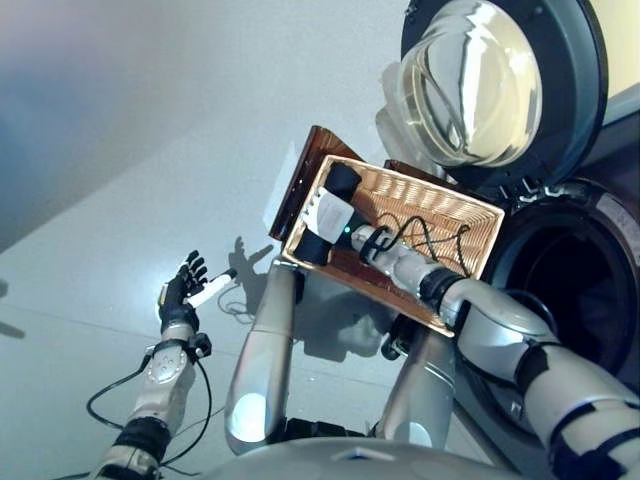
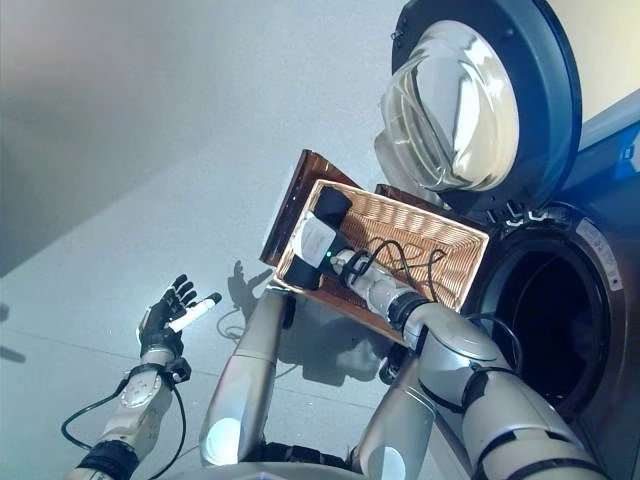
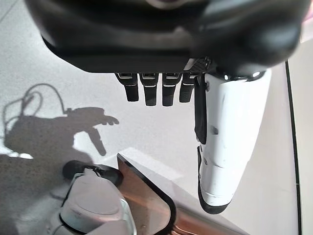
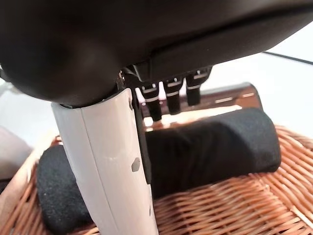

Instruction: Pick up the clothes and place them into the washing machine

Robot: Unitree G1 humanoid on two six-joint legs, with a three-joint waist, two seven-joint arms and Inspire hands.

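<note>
**Q:** Right hand (image 4: 112, 161) fills the wrist view. What is under it?

**A:** A black roll of cloth (image 4: 215, 142), lying across the left end of the wicker basket (image 1: 470, 225). The hand hangs over it, thumb down in front of the roll, fingers (image 4: 172, 95) slack above it. They are apart and hold nothing; I cannot tell if the thumb touches the cloth.

**Q:** And the left hand?

**A:** The left hand (image 1: 180, 290) is out over the bare floor (image 1: 120, 150), well apart from the basket, fingers spread and relaxed, holding nothing.

**Q:** How will the roll handle?

**A:** Soft and light, I judge. It should squash under the fingers instead of resisting, and it will not slip much against the weave. The risk is that a rolled cloth unwinds when lifted by one layer, leaving a tail that drags over the basket's rim.

**Q:** So where to take hold?

**A:** Around the middle, fingers over the top and thumb under the near side, so the whole thickness is pinched together. An end grip would likely let it sag or unroll.

**Q:** Where does it go?

**A:** The washer drum (image 1: 565, 285) gapes just beside the basket, its door (image 1: 490, 85) swung wide above. No cloth shows inside it.
</note>
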